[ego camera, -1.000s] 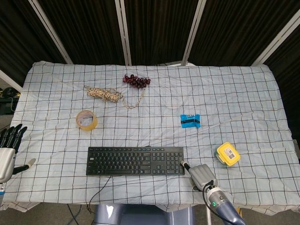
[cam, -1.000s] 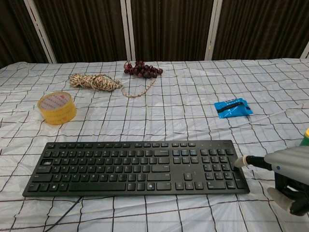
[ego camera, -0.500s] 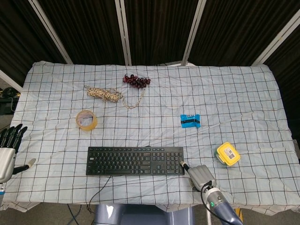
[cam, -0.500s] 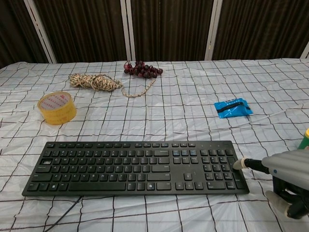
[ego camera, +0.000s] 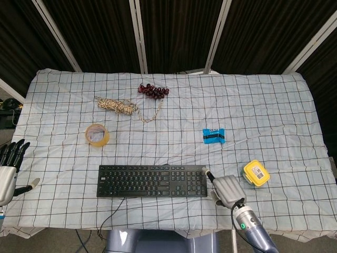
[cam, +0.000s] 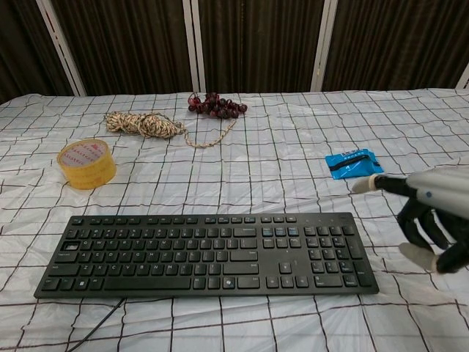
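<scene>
Since a second ago my right hand point(cam: 429, 220) has lifted off the near right corner of the black keyboard point(ego camera: 151, 181) and risen, so that in the chest view it now hangs above the cloth just beside the keyboard's right end, no longer touching the keys. Its index finger sticks out toward the left, and the other fingers point(cam: 419, 254) are curled down and partly apart with nothing in them; in the head view I see only the back of that hand point(ego camera: 227, 189), at the keyboard's right end. The keyboard itself has not shifted: it lies flat near the front edge of the checked tablecloth point(ego camera: 263, 100), its cable running off the front. My left hand point(ego camera: 9, 166) stays over the left edge of the table, fingers straight and close together, thumb out to the side, holding nothing; only the head view shows it. To the right of my right hand sits a yellow container point(ego camera: 256, 173), near it but apart. Farther back lies a blue packet point(cam: 354, 163). On the left side are a roll of yellow tape point(cam: 87, 163), a coil of rope point(cam: 143, 125) and a dark red grape bunch point(cam: 216, 105) at the back.
</scene>
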Robot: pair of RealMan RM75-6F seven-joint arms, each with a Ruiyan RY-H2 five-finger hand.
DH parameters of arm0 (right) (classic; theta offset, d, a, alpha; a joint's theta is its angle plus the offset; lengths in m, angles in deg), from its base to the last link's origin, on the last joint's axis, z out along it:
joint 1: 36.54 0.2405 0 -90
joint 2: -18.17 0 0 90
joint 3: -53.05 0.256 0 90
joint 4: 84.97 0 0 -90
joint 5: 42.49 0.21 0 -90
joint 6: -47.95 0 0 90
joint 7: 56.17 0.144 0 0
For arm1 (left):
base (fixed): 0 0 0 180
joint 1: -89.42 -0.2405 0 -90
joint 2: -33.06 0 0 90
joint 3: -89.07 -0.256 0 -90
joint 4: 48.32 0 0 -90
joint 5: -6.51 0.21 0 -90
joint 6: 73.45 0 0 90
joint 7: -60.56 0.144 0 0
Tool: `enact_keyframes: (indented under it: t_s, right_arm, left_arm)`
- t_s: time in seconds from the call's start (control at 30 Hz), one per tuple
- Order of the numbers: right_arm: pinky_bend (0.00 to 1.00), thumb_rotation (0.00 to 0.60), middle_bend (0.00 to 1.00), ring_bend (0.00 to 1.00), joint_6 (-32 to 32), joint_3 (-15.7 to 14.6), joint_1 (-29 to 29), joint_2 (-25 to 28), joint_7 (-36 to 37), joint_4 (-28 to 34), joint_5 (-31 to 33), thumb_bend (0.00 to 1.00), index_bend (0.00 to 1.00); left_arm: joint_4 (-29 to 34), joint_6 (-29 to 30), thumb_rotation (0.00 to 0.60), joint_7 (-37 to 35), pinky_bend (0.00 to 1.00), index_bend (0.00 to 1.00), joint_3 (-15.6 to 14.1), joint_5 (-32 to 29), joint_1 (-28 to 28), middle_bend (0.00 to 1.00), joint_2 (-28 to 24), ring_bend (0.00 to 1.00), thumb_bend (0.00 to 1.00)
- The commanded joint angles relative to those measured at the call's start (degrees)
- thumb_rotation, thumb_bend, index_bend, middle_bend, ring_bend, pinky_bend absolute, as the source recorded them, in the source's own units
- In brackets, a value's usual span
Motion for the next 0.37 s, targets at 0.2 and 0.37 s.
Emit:
enact_keyframes:
  t_s: [0.2,0.37]
  right_arm:
    - [0.12,0.6,0.0,0.0,8.2,-4.5,-8.9,11.7,19.0,-6.7,-20.2,0.19,0.0]
    - [0.03,0.6,0.0,0.0,16.7,-5.5,-14.1,11.7,22.7,-16.2,-27.3,0.16,0.0]
  left_arm:
    - [-0.3,0.8,0.6,0.2,0.0,0.0,-0.2,0.9,-0.2,0.0,0.2,0.0,0.11]
    - [-0.4,0.6,0.6,0.7,0.0,0.0,-0.6,1.1,-0.2,0.0,0.2,0.0,0.11]
